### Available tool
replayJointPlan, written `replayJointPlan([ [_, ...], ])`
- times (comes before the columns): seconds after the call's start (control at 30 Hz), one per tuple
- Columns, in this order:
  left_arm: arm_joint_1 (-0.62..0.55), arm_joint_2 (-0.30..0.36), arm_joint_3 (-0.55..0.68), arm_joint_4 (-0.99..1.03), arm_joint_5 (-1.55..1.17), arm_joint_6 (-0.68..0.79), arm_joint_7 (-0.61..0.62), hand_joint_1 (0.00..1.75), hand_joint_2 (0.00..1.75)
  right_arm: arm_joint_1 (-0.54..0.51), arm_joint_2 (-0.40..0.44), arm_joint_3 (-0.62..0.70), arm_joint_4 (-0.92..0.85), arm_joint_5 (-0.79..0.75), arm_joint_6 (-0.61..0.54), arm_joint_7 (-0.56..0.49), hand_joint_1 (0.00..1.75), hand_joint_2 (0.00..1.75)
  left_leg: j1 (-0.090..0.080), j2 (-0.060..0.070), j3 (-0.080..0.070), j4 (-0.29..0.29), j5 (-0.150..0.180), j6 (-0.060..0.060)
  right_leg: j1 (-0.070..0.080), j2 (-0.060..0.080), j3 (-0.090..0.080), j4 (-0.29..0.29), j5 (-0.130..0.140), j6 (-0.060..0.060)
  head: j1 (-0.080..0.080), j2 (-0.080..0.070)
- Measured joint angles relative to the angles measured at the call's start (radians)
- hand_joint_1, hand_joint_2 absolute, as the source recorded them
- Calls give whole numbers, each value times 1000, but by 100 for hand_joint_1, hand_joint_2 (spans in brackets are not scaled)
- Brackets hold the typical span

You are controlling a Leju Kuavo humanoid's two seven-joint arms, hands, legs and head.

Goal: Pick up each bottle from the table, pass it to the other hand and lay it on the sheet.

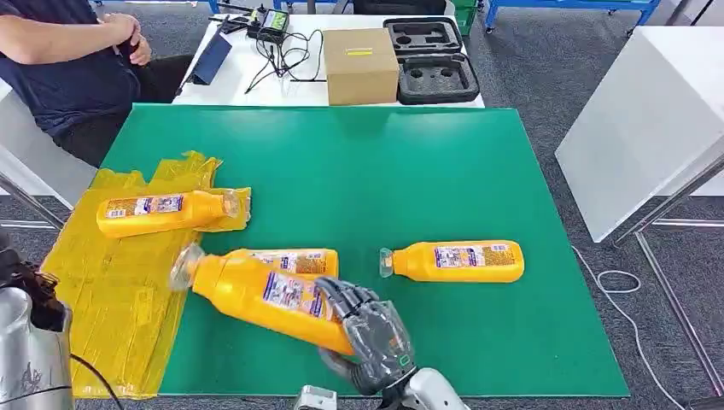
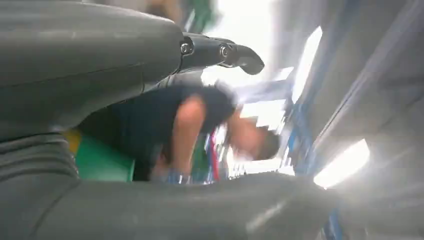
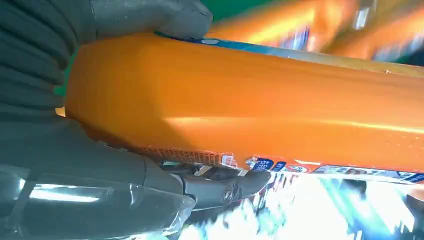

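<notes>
My right hand [image 1: 369, 340] grips the base end of an orange bottle [image 1: 260, 293] and holds it slanted above the table's near edge, its clear cap [image 1: 183, 266] pointing left toward the yellow sheet [image 1: 111, 290]. In the right wrist view the bottle [image 3: 260, 95] lies across the hand [image 3: 60, 150], whose fingers wrap around it. Just behind the held bottle, a second bottle [image 1: 299, 259] lies on the green table [image 1: 384, 171]. A third bottle [image 1: 457, 260] lies to the right. Another bottle [image 1: 162, 212] lies on the sheet. My left hand [image 2: 150, 100] holds nothing, its fingers [image 2: 225, 52] spread.
A person [image 1: 68, 60] sits at the far left corner. Behind the green table stand a cardboard box [image 1: 360, 64], a black foam case [image 1: 427, 55] and cables [image 1: 273, 51]. A white table [image 1: 649, 111] stands to the right. My left arm [image 1: 30, 350] is at the lower left.
</notes>
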Motion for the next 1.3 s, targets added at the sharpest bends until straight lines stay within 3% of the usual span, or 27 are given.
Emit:
replayJointPlan([
  [0.2,31,-19,-81,-22,253,-209,130,0,175,-15,52,-108,-16,59,-141,11,175,175,-1,0,0,0,0,0,-1,0,0,0,1,1,0,0],
  [0.57,118,-47,-269,-100,396,-307,206,0,175,-141,131,-207,82,4,-207,-16,175,175,-1,0,-2,0,0,0,-1,0,-2,0,1,1,0,0],
  [0.87,127,-50,-364,-93,550,-378,255,0,175,-223,171,-192,158,41,-244,-1,175,175,-1,0,-3,0,1,1,-1,-1,-2,0,1,1,0,0],
  [1.1,73,-51,-449,-24,623,-390,262,0,175,-345,215,-94,270,131,-278,54,175,175,-1,-1,-3,0,2,1,-1,-1,-2,0,1,1,0,0],
  [1.3,58,-55,-502,7,639,-385,259,0,175,-375,229,-5,376,146,-349,52,175,175,-1,-1,-4,0,2,1,-1,-2,-3,1,1,1,0,0],
])
